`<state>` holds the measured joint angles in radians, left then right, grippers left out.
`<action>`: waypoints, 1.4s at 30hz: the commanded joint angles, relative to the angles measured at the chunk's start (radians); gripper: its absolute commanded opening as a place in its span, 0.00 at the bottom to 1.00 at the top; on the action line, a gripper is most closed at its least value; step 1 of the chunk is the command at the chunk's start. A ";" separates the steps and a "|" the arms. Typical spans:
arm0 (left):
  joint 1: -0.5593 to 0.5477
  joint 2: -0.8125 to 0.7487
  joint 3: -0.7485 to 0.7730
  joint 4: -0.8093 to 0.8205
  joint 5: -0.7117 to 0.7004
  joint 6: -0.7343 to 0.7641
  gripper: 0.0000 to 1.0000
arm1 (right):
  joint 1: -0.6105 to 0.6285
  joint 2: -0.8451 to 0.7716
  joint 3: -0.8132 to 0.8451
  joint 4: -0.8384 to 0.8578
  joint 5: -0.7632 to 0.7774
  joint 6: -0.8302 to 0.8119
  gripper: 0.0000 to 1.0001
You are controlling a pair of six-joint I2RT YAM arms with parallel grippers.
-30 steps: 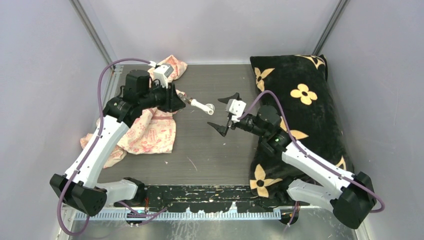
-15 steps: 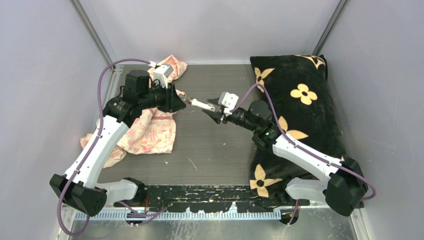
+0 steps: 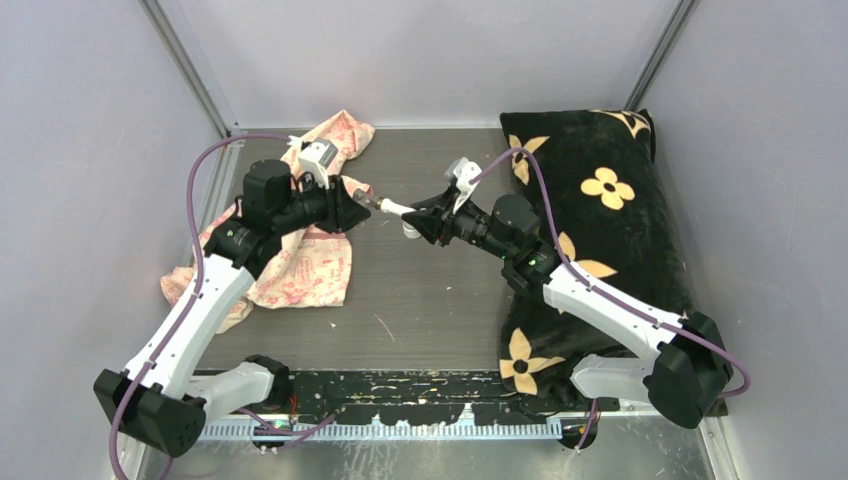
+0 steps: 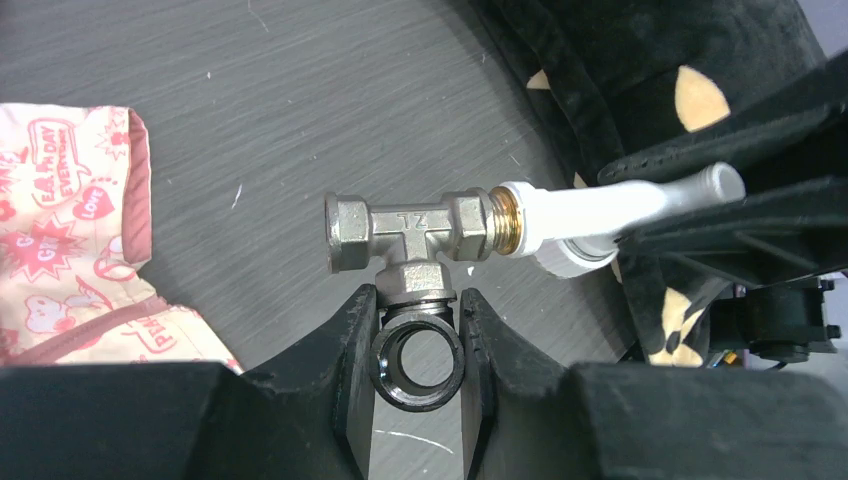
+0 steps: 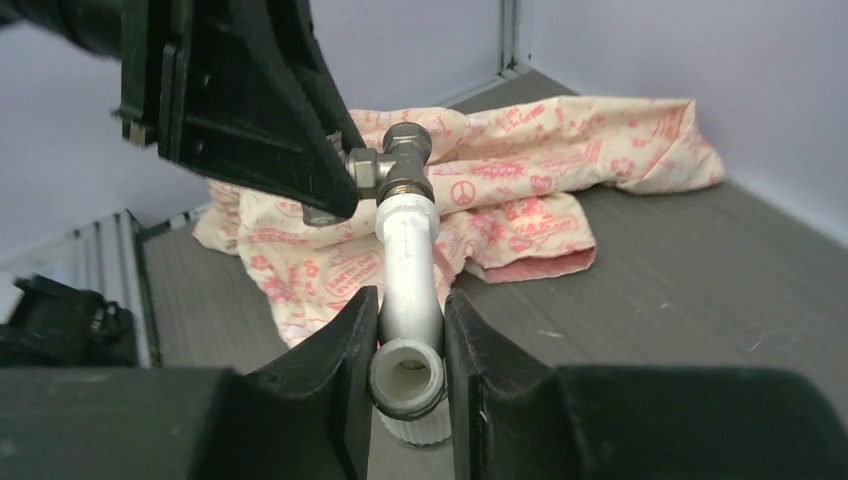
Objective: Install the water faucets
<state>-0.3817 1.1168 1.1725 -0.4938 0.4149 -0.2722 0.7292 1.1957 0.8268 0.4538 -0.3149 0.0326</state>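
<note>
The water faucets hang as one piece above the table between the two arms. The white plastic tap is joined by its brass-coloured thread to a grey metal T fitting. My left gripper is shut on the fitting's stem, just above its dark ring. In the right wrist view the white tap runs straight away from me to the fitting, and my right gripper is shut on the tap's near end. From above, the tap bridges the left gripper and the right gripper. The knob shows below the tap.
A cream cloth with red print lies under and behind the left arm. A black pillow with gold flowers fills the right side, under the right arm. Grey walls close in the dark table on three sides.
My right gripper moved left from open in mid-air to the white tap and shut on it. The left arm shifted slightly, still holding the fitting.
</note>
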 commanded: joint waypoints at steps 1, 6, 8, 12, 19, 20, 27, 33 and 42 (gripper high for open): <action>-0.003 -0.107 -0.104 0.330 0.073 0.051 0.00 | -0.008 -0.008 0.173 -0.191 0.132 0.371 0.01; -0.003 -0.121 -0.171 0.442 0.074 0.067 0.00 | -0.070 0.101 0.332 -0.423 0.028 0.784 0.01; -0.003 -0.121 -0.191 0.474 0.064 0.071 0.00 | -0.115 0.175 0.324 -0.362 -0.093 1.032 0.01; -0.004 -0.125 -0.220 0.526 0.042 0.069 0.00 | -0.175 0.288 0.270 -0.143 -0.286 1.383 0.01; -0.003 -0.064 -0.134 0.385 0.047 0.065 0.00 | -0.191 0.317 0.315 -0.287 -0.283 1.431 0.01; -0.003 -0.064 -0.133 0.387 0.050 0.065 0.00 | -0.197 0.320 0.317 -0.291 -0.290 1.438 0.01; -0.003 -0.068 -0.138 0.395 0.018 0.041 0.00 | -0.220 0.315 0.287 -0.152 -0.351 1.494 0.74; -0.002 -0.039 -0.108 0.385 0.003 -0.030 0.00 | -0.221 0.268 0.337 -0.339 -0.336 1.324 1.00; 0.004 -0.015 -0.054 0.301 -0.004 -0.030 0.00 | -0.298 0.123 0.385 -0.716 -0.234 1.002 1.00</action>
<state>-0.3843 1.1057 1.0492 -0.2123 0.3962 -0.2874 0.4858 1.4422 1.1427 -0.1040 -0.5991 1.2217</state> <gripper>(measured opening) 0.298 0.996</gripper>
